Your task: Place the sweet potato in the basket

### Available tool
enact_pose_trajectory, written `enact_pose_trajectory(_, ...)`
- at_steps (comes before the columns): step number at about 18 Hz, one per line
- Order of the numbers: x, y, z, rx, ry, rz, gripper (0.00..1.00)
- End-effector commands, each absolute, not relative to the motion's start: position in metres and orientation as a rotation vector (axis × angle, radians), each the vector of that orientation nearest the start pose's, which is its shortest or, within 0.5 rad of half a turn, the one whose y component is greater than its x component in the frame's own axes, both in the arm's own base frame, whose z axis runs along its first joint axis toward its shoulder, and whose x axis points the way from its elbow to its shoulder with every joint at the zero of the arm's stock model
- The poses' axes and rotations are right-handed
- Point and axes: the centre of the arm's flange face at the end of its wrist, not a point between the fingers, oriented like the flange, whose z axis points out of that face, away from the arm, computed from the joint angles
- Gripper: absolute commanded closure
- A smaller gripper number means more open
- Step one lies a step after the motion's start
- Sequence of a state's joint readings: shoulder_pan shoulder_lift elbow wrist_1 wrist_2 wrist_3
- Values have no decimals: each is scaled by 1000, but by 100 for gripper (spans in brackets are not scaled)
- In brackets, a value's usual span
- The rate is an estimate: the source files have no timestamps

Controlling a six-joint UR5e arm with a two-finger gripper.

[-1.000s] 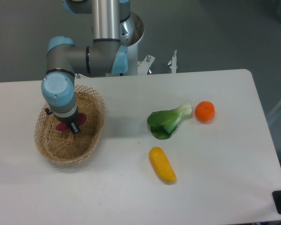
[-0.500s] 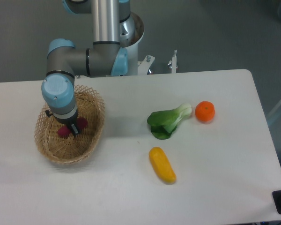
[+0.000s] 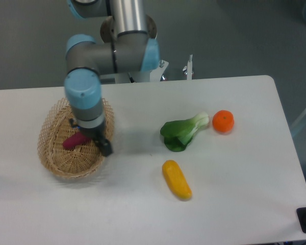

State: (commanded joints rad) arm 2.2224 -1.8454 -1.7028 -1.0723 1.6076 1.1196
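Gripper (image 3: 105,148) had swung off to the basket's (image 3: 55,162) right rim, its jaws open, leaving the sweet potato (image 3: 75,140) lying loose inside the wicker, so the placement looked done.

A white desk (image 3: 234,204) with rounded corners stands over a dull grey floor (image 3: 229,30), evenly lit, soft shadows beneath.

No readable text, labels or numbers.
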Motion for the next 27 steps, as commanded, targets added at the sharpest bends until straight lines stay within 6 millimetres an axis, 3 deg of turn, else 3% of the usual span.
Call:
enact_pose_trajectory(7,-344,501,343,-3006,795,204,0)
enact_pose_trajectory(12,-438,469,341,-3021,761,217,0)
enact_pose_trajectory(16,-470,453,336,-3016,802,217,0)
enact_pose_trajectory(21,-518,445,328,-3013,725,212,0)
enact_pose_trajectory(27,-539,421,328,-2983,784,192,0)
